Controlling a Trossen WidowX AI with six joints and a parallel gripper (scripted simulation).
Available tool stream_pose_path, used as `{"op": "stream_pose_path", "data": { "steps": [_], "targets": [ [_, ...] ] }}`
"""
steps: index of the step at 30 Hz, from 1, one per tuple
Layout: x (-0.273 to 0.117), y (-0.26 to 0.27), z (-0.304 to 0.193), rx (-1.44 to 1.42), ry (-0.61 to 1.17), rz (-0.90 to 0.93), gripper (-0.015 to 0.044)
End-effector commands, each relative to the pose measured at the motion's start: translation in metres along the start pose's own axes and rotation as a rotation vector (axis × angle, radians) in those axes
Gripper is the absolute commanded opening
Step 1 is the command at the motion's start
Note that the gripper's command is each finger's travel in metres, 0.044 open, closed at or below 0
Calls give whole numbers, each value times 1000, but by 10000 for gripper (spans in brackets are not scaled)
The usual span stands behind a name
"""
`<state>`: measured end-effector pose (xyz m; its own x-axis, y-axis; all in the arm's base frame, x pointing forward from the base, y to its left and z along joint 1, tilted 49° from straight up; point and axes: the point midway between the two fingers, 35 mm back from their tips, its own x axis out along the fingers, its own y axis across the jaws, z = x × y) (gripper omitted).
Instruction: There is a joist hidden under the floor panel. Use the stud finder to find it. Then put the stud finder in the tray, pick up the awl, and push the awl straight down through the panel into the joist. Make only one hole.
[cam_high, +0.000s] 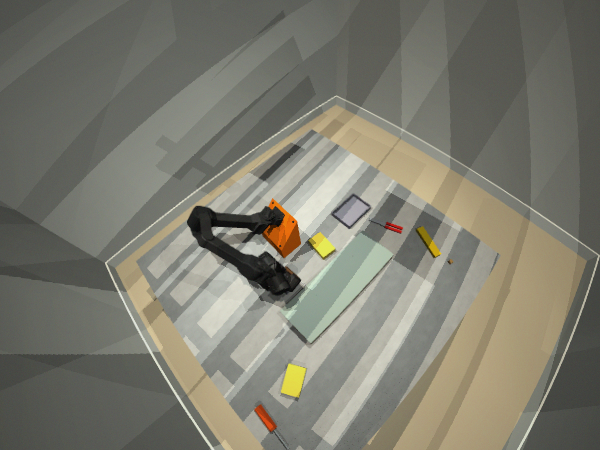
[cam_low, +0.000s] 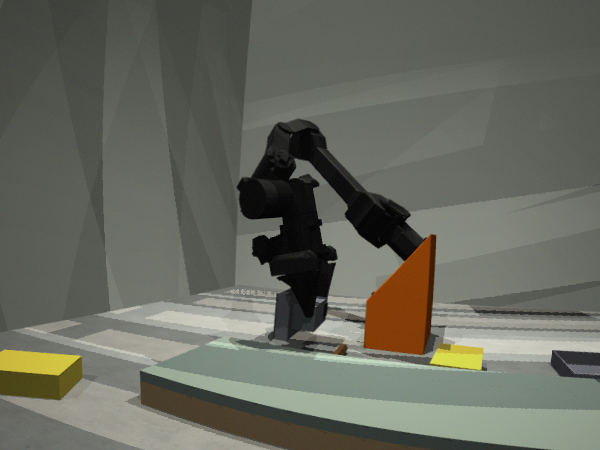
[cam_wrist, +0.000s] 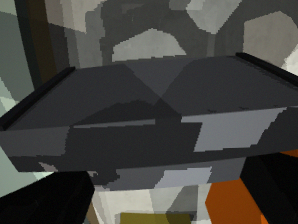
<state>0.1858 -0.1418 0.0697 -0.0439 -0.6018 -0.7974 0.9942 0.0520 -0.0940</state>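
My gripper (cam_high: 292, 292) (cam_low: 317, 306) (cam_wrist: 164, 155) is shut on the dark grey stud finder (cam_low: 283, 316) (cam_wrist: 132, 145), held low by the panel's near-base long edge. Whether it touches anything is unclear. The pale green floor panel (cam_high: 345, 287) (cam_low: 380, 385) (cam_wrist: 7, 70) lies flat, its joist hidden. The shallow grey tray (cam_high: 351, 212) (cam_low: 556, 364) is empty, beyond the panel's far end. A tool with an orange-red handle (cam_high: 265, 418) and metal shaft lies at the front. A thin-tipped tool with red handles (cam_high: 394, 228) lies near the tray. I cannot tell which is the awl.
The orange base bracket (cam_high: 284, 235) (cam_low: 402, 310) (cam_wrist: 226, 200) stands behind the panel. Yellow blocks (cam_high: 322, 245) (cam_high: 293, 380) lie beside the base and front. A yellow bar (cam_high: 428, 242) and a tiny brown piece (cam_high: 450, 261) lie right. A small brown object (cam_low: 341, 349) lies behind the panel.
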Motion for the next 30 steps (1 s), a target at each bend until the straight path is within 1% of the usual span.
{"op": "stream_pose_path", "data": {
  "steps": [1, 30],
  "targets": [
    [-2, 2, 1, -5, 23, 7, 0],
    [-1, 2, 6, -10, 215, 6, 0]
  ]
}}
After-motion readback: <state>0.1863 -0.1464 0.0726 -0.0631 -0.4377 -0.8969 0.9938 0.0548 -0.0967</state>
